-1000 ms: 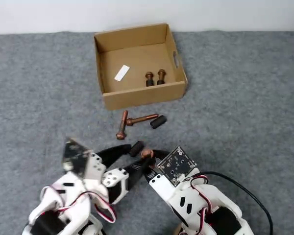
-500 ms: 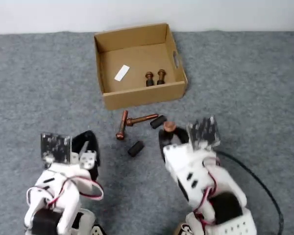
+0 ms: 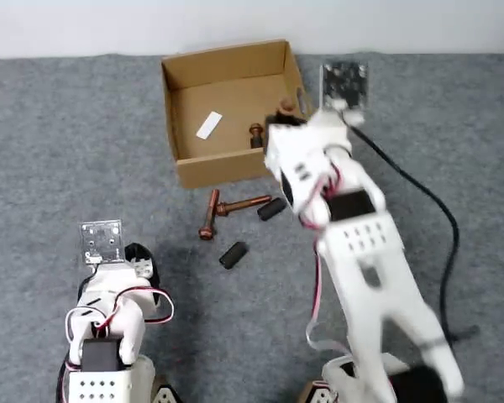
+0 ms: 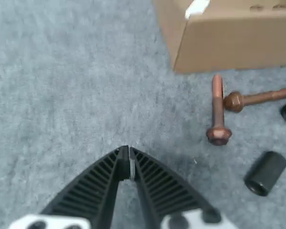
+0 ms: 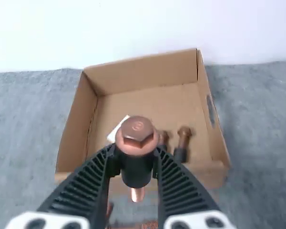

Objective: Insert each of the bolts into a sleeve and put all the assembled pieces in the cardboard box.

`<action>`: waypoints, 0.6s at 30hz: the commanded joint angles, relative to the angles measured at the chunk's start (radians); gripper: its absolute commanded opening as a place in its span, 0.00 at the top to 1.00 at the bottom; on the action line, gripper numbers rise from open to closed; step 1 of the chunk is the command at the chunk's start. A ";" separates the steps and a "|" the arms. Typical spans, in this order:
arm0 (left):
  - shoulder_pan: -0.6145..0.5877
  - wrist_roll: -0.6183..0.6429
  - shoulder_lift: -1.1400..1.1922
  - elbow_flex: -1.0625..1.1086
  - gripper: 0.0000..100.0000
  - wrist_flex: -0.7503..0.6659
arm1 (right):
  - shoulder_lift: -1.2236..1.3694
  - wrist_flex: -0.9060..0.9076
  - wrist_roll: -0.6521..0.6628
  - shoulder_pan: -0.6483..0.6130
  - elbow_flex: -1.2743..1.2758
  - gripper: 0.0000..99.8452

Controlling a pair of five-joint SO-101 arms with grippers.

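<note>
1. Pinched between the ribbed black fingers of the right gripper (image 5: 133, 160): a copper-coloured, hex-headed bolt (image 5: 137, 133) seated in a smooth black cylindrical sleeve (image 5: 136, 174), raised over the open-topped cardboard box (image 3: 235, 164).
2. On the box's flat brown floor: two assembled pieces (image 5: 183, 140) upright side by side, plus a white paper slip (image 3: 208, 124).
3. Pressed together, tips touching, holding nothing: the left gripper (image 4: 129, 157), low over nubbly grey carpet (image 3: 67, 151).
4. On the carpet just in front of the box: two loose bolts (image 3: 209, 214), long shanks forming a rough L, and two loose sleeves (image 3: 233, 254), stubby and dark, lying on their sides.
</note>
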 commanded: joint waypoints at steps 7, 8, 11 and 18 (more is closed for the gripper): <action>-0.005 0.155 -0.008 -0.004 0.99 0.021 | 0.582 -0.157 0.054 0.015 -0.512 0.99; -0.006 0.158 -0.008 -0.004 0.99 0.021 | 0.647 -0.145 0.060 0.015 -0.569 0.99; -0.006 0.158 -0.005 -0.004 0.99 0.021 | 0.825 -0.099 0.061 0.015 -0.732 0.99; -0.006 0.158 -0.003 -0.004 0.99 0.021 | 1.145 0.202 0.063 0.010 -1.134 0.99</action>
